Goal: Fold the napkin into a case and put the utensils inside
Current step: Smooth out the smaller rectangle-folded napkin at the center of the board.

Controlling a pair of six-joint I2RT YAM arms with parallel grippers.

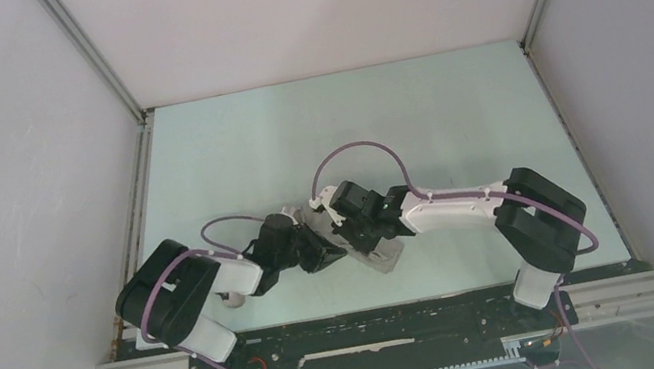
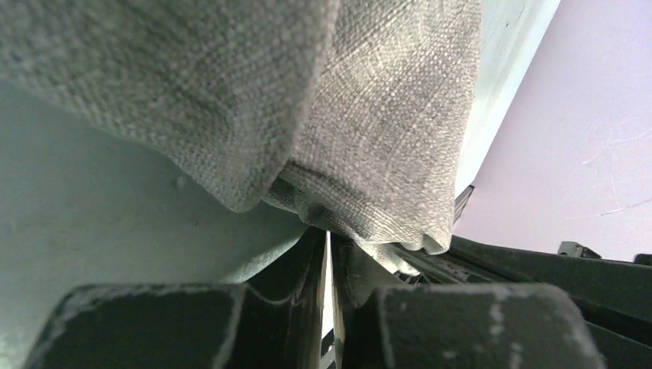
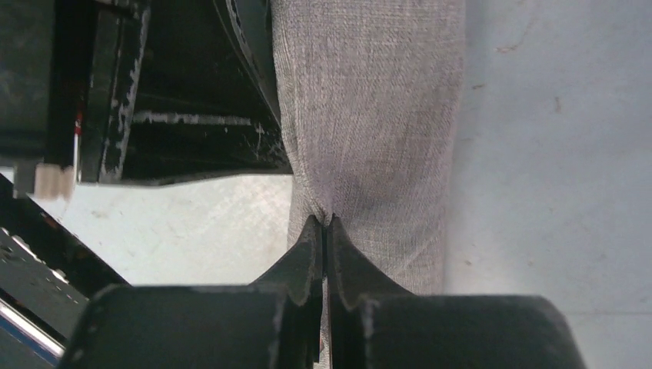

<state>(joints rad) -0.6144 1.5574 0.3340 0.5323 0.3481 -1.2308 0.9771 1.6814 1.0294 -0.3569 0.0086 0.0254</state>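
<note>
The light-grey napkin (image 1: 384, 256) lies bunched in a narrow strip at the near middle of the table, mostly hidden under both wrists. My left gripper (image 1: 327, 245) is shut on a folded edge of the cloth; in the left wrist view (image 2: 329, 233) layered folds (image 2: 377, 123) hang over the fingertips. My right gripper (image 1: 353, 231) is shut on the same cloth, pinching a pucker in the strip (image 3: 369, 115) in the right wrist view (image 3: 324, 221). The two grippers are almost touching. The fork and spoon handles are not in view.
A small pale rounded thing (image 1: 235, 299) lies by the left arm's base; I cannot tell what it is. The pale green table top (image 1: 344, 131) stretches behind the arms, walled at back and sides. The black front rail (image 1: 378, 323) runs along the near edge.
</note>
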